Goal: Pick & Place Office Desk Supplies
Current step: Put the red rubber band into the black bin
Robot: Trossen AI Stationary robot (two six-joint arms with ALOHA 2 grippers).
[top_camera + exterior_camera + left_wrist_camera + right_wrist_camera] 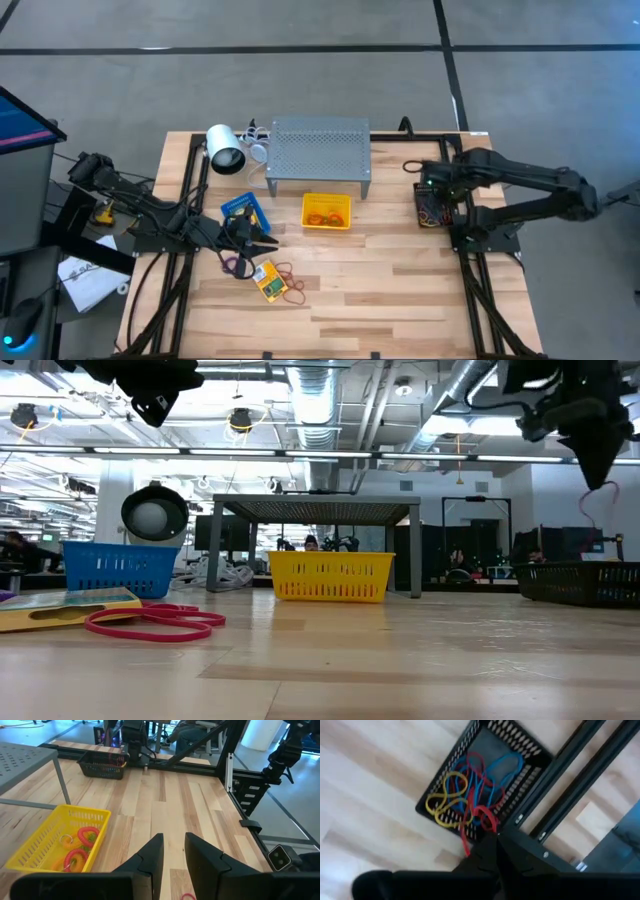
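A thin red rubber-band loop (479, 817) hangs pinched in the shut jaws of the right gripper (495, 836), directly above the small black plastic mesh bin (522, 746) at about three o'clock on the wooden bench (400, 290); that bin already holds a tangle of yellow, blue and red bands. The likely trouble is the release: the loop dangles near the bin's rim, so a drop from here could drape it over the wall or spill it onto the bench, and a clinging band could snag on the fingers as they part. At about nine o'clock the left gripper (172, 855) hovers with its jaws slightly apart and empty, near the yellow-green crayon box (269, 283) and loose bands; a careless descent could scatter them toward the yellow plastic bin (327, 211).
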